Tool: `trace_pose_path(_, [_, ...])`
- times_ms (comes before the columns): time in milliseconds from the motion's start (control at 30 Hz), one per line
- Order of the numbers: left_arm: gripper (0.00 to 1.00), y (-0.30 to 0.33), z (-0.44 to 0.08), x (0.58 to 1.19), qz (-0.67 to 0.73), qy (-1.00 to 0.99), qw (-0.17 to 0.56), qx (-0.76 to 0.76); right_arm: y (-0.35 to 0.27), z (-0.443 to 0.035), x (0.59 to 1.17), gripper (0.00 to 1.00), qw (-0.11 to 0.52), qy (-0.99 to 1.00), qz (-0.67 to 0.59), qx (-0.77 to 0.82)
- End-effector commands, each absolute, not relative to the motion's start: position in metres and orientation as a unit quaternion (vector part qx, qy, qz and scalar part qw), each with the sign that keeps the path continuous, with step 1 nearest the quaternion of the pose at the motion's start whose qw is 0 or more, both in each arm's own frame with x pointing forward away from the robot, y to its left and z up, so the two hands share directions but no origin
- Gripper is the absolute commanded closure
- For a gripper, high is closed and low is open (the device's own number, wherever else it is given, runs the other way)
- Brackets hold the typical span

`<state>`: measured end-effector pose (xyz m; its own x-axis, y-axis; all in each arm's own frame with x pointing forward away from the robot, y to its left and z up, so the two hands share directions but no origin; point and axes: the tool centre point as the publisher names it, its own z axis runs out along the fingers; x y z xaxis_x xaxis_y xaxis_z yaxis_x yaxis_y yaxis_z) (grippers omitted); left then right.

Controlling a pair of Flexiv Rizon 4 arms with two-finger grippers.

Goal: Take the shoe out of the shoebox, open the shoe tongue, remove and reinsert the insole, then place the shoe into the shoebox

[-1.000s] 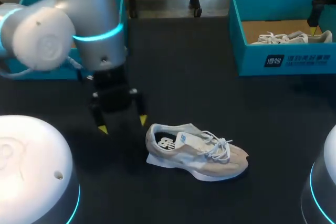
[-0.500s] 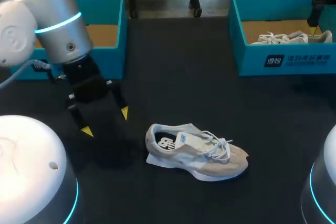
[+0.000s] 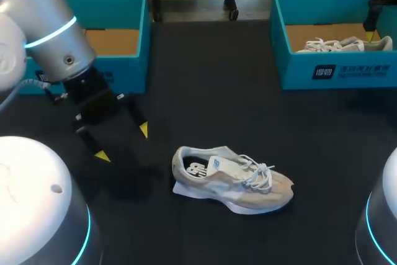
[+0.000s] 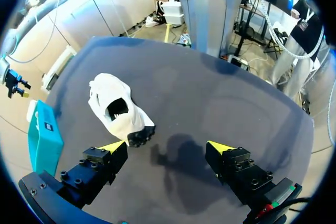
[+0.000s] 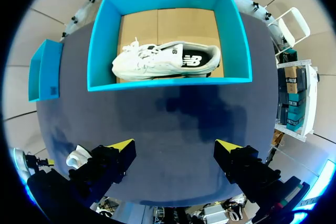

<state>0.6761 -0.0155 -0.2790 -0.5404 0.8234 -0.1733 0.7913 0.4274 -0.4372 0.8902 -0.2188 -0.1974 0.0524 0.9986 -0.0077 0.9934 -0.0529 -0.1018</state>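
Lying upright on table (image 3: 217, 79), beige sneaker (image 3: 232, 181) sits outside box; left gripper (image 3: 123, 143) hovers near heel, jaws wide, empty; right gripper (image 5: 176, 148) in front of teal shoebox (image 5: 157, 85) holding white sneaker (image 5: 165, 61), jaws spread, empty.

Right pincer (image 5: 174, 145): yellow-tipped fingers spread wide, over the dark tabletop (image 5: 173, 111).
Shoebox (image 5: 168, 83): teal, lidless, at 12 o'clock ahead of the pincer.
Shoe (image 5: 163, 61): white, laced, inside the shoebox, lying across its cardboard floor.
Second teal box (image 5: 44, 77): at 10 o'clock from the pincer, apart from the shoebox.
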Motion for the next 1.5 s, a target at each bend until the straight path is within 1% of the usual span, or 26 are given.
trace_pose_path(33, [0.0, -0.014, -0.281, 0.67, 0.247, -0.852, 0.032, -0.461, -0.219, -0.198, 0.89, 0.0, 0.034, -0.687, 0.038, -0.725])
trace_pose_path(233, [0.0, -0.007, -0.284, 0.672, 0.267, -0.869, 0.054, -0.413, -0.219, -0.198, 0.89, 0.0, 0.034, -0.687, 0.038, -0.725])
trace_pose_path(533, [0.0, 0.022, -0.285, 0.677, 0.326, -0.891, 0.054, -0.313, -0.219, -0.198, 0.89, 0.0, 0.034, -0.687, 0.038, -0.725])
trace_pose_path(767, [0.0, 0.037, -0.297, 0.682, 0.375, -0.892, 0.047, -0.247, -0.219, -0.198, 0.89, 0.0, 0.034, -0.687, 0.038, -0.725])
trace_pose_path(833, [0.0, 0.039, -0.3, 0.683, 0.409, -0.885, 0.061, -0.214, -0.219, -0.198, 0.89, 0.0, 0.034, -0.687, 0.038, -0.725])
trace_pose_path(900, [0.0, 0.04, -0.304, 0.687, 0.464, -0.863, 0.103, -0.172, -0.219, -0.198, 0.89, 0.0, 0.034, -0.687, 0.038, -0.725])
trace_pose_path(1333, [0.0, 0.04, -0.304, 0.687, 0.464, -0.863, 0.103, -0.172, -0.219, -0.198, 0.89, 0.0, 0.034, -0.687, 0.038, -0.725])
trace_pose_path(1467, [0.0, 0.036, -0.316, 0.68, 0.485, -0.851, 0.111, -0.168, -0.219, -0.198, 0.89, 0.0, 0.034, -0.687, 0.038, -0.725])
trace_pose_path(1500, [0.0, 0.036, -0.318, 0.679, 0.49, -0.851, 0.101, -0.158, -0.219, -0.198, 0.89, 0.0, 0.034, -0.687, 0.038, -0.725])
